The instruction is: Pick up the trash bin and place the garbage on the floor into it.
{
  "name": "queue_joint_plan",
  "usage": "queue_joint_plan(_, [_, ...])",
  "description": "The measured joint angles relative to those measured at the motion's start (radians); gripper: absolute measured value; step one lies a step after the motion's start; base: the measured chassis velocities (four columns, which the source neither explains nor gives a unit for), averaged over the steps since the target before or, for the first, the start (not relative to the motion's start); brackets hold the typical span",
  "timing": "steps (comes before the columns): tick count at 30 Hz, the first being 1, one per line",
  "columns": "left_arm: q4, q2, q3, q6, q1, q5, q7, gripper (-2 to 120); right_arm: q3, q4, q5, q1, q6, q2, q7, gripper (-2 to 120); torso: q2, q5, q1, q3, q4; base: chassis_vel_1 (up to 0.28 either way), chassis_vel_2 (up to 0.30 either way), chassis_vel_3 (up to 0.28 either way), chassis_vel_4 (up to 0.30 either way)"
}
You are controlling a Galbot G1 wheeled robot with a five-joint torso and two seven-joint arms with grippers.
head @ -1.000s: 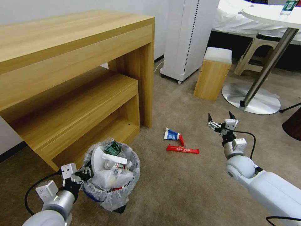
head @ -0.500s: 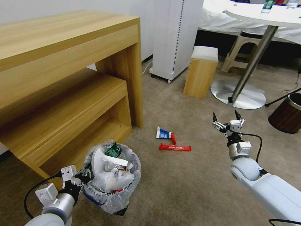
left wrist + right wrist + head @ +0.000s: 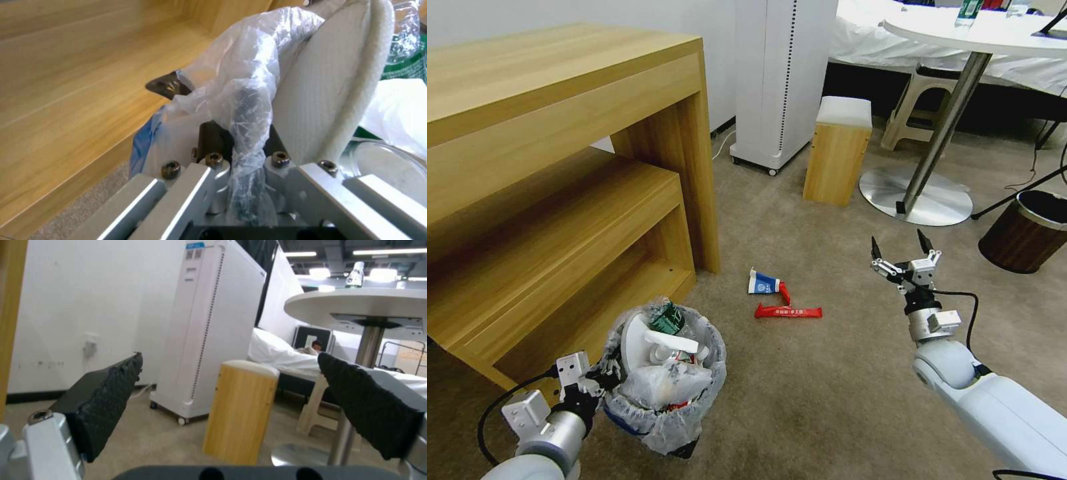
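Two wrappers (image 3: 784, 300) left of wide-spread right tool (image 3: 902, 248), left tool (image 3: 602, 378) clamping trash bin (image 3: 664, 393) rim

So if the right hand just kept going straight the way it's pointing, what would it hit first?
Probably the small wooden stool, which sits centred between the open right hand fingers in the wrist view. The carpet between looks free, though depth is hard to judge.

The head camera has swung right, bringing a brown wood-grain bin (image 3: 1027, 230) into sight.

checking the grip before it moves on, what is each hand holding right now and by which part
The left hand is shut on the trash bin, clamping its bag-covered rim. The right hand is open above the floor, holding nothing.
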Motion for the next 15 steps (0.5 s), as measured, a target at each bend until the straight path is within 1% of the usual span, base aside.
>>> queue_joint_plan(15, [-0.008, -0.01, 0.003, -0.003, 0.009, 0.012, 0.005, 3, 0.013, -0.002, -0.002, -0.005, -0.001, -0.005, -0.004, 100, 0.0, 0.0001, 0.0, 0.0, -0.0001, 0.0, 0.0, 0.0, 0.0])
